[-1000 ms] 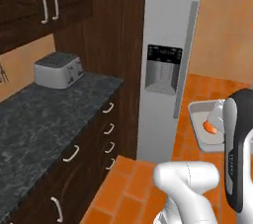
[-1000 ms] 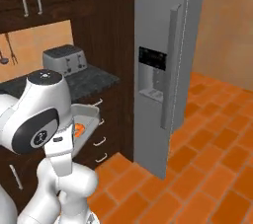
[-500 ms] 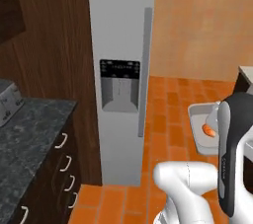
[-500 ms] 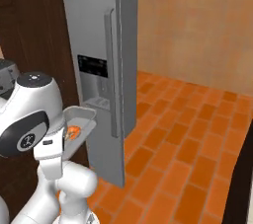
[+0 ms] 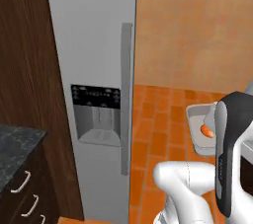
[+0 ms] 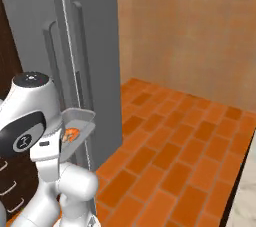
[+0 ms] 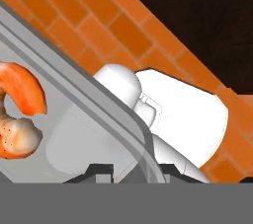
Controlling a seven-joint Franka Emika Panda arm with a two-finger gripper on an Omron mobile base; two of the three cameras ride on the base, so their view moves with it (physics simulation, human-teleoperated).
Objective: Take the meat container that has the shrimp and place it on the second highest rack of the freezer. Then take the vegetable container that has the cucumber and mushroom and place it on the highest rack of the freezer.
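The gripper (image 7: 133, 171) is clenched on the rim of the meat container (image 7: 89, 134), a clear grey tray; in the hand view the two dark finger tips rise at the bottom edge, one on each side of the tray's wall, so the wall sits between them. Inside the tray lies the shrimp (image 7: 20, 112), curled and orange with a paler part, resting on the tray floor towards the left side of that view. Under the tray in the same view I can see the orange brick floor (image 7: 123, 30) and a dark wooden surface in the upper right corner. In the left base view the meat container (image 5: 200, 129) is held up in the air at the right, partly behind the dark forearm of the arm (image 5: 230, 159), and the shrimp (image 5: 207, 130) shows as a small orange spot in it. The tray is beside the freezer (image 5: 94, 70), to its right, and not touching it. The freezer is a tall grey unit with a long vertical handle (image 5: 126, 97) and a dark dispenser panel (image 5: 96, 114) in its door, and the door is open. In the right base view the meat container (image 6: 80, 123) hangs just in front of the freezer (image 6: 90, 46), close to its handles, with the shrimp (image 6: 71, 134) visible near the white shoulder of the robot. To the left of the freezer stands a dark wood cabinet (image 5: 27, 70), with a dark stone counter (image 5: 12, 149) and drawers below it
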